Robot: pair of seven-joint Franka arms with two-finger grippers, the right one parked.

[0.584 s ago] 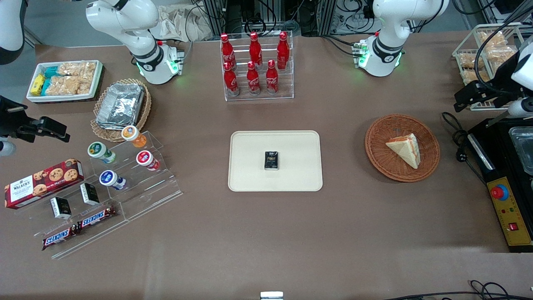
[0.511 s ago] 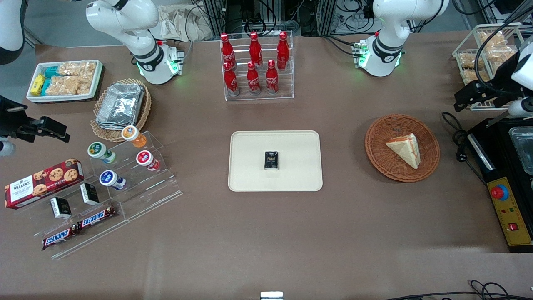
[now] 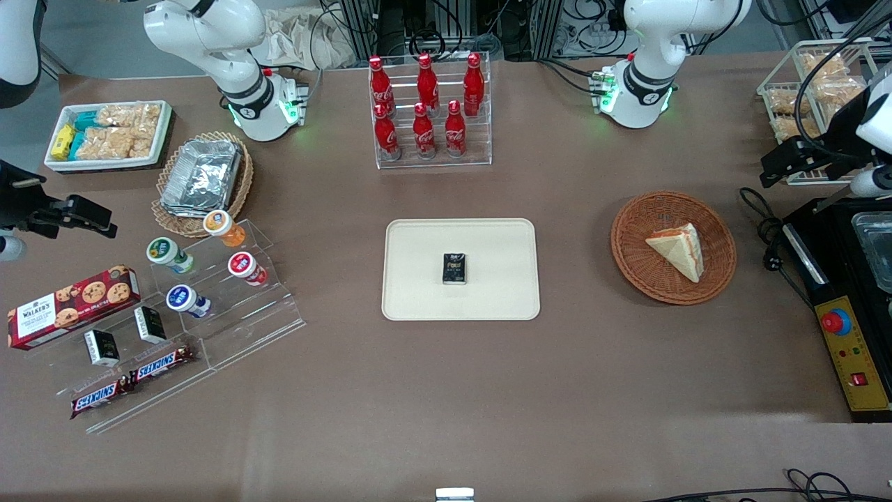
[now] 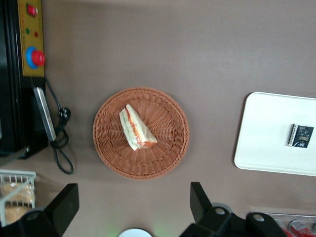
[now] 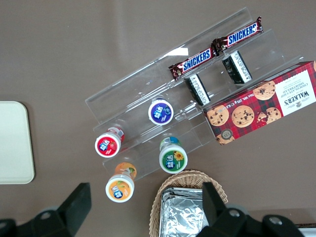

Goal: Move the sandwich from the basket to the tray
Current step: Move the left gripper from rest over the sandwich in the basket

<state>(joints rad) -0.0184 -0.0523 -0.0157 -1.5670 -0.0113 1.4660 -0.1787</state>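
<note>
In the basket (image 3: 673, 247) the sandwich (image 3: 677, 249) lies unmoved — jaws (image 4: 132, 203) apart above.

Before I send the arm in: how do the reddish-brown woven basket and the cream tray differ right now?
The round reddish-brown wicker basket is woven and bowl-like; the flat cream rectangular tray is smooth with a low rim. The basket holds the triangular white-bread sandwich; the tray holds a small black packet. Both rest on the brown table. The open claw hovers above the basket.
</note>
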